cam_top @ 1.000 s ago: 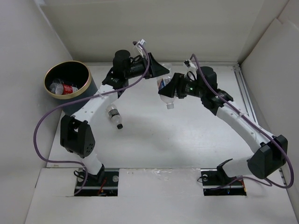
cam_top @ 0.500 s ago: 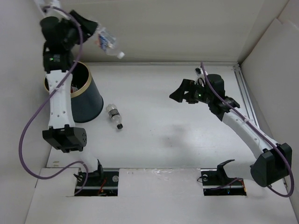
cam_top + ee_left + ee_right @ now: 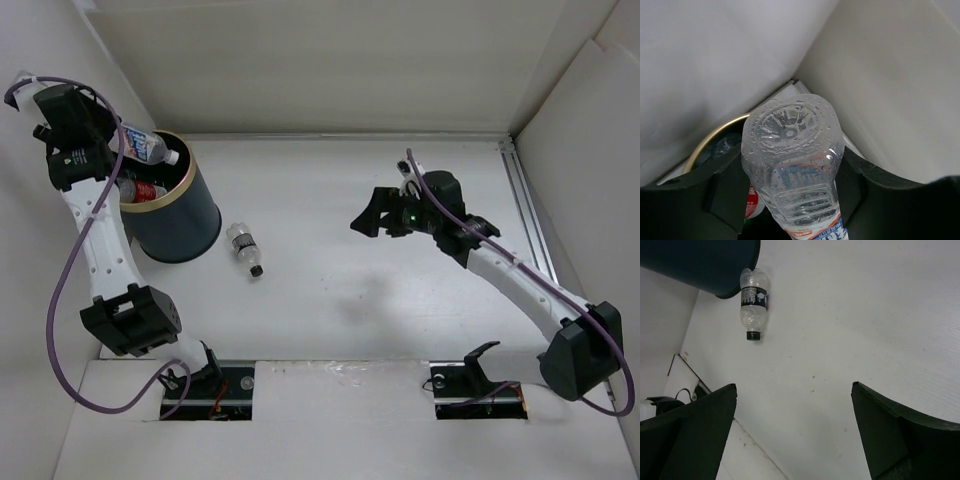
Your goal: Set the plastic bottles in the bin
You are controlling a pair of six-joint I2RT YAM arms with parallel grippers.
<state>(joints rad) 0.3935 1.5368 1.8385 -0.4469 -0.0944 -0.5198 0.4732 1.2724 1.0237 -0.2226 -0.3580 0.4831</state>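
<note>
My left gripper [image 3: 122, 140] is shut on a clear bottle with a blue-and-white label [image 3: 143, 146]. It holds the bottle tilted, white cap down, over the rim of the navy bin [image 3: 180, 230]. In the left wrist view the bottle's base [image 3: 790, 130] fills the space between my fingers [image 3: 727, 192], above the gold rim [image 3: 715, 136]. A red-labelled bottle [image 3: 150, 190] lies inside the bin and also shows in the left wrist view [image 3: 754, 202]. Another clear bottle with a dark label and black cap [image 3: 243, 247] lies on the table beside the bin. My right gripper [image 3: 365, 222] is open and empty above mid-table.
White walls close in the table at the left, back and right. A metal rail [image 3: 525, 215] runs along the right edge. In the right wrist view, the lying bottle [image 3: 755, 300] rests against the bin's base [image 3: 700, 265], far beyond my open gripper [image 3: 793, 385].
The bottle went from between the two grippers at mid-table into my left gripper. The left arm swung it across the table to over the bin. My right gripper is now empty.
</note>
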